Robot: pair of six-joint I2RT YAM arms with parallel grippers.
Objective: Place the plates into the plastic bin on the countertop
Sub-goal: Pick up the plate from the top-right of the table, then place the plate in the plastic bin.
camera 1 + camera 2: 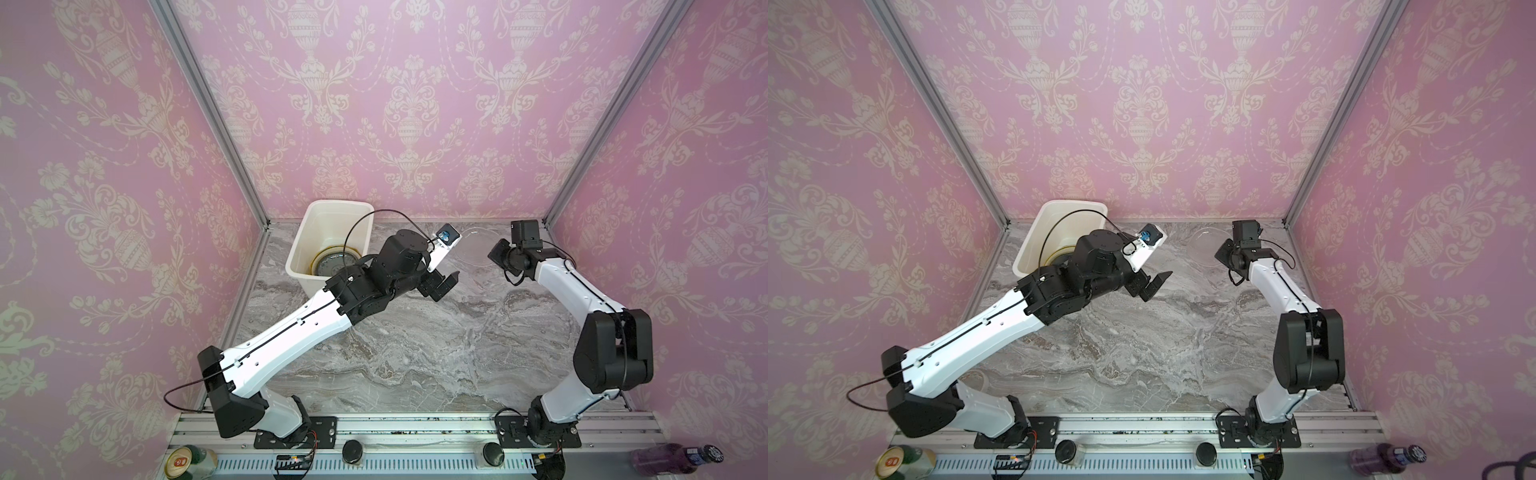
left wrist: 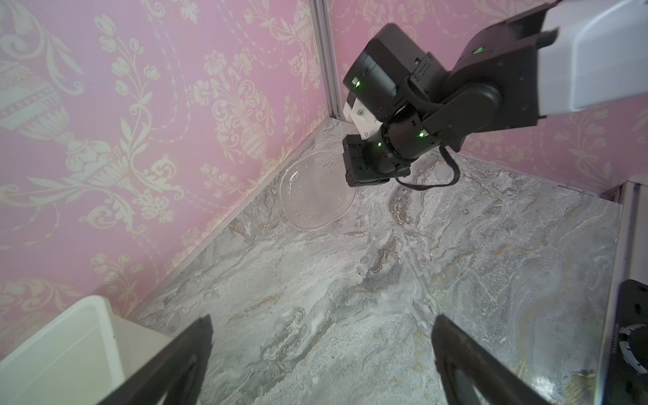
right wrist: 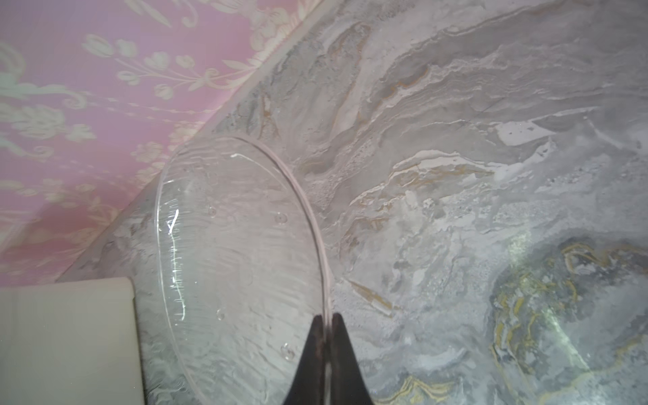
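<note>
A clear glass plate [image 3: 228, 263] is held up over the grey marble countertop [image 1: 415, 353] at the back right, close to the pink wall. It shows faintly in both top views [image 1: 478, 245] [image 1: 1204, 245] and in the left wrist view [image 2: 312, 196]. My right gripper [image 3: 328, 317] is shut on its near rim. The white plastic bin [image 1: 307, 241] stands at the back left. Stacked plates [image 1: 332, 262] lie in it, a yellow rim under a dark one. My left gripper [image 2: 322, 319] hangs open and empty over bare countertop, just right of the bin [image 2: 70, 336].
Pink patterned walls close the back and both sides, with aluminium posts in the corners. The ribbed rail with the arm bases runs along the front. On it stand a can [image 1: 183, 461] at the left and a purple bottle [image 1: 673, 457] at the right.
</note>
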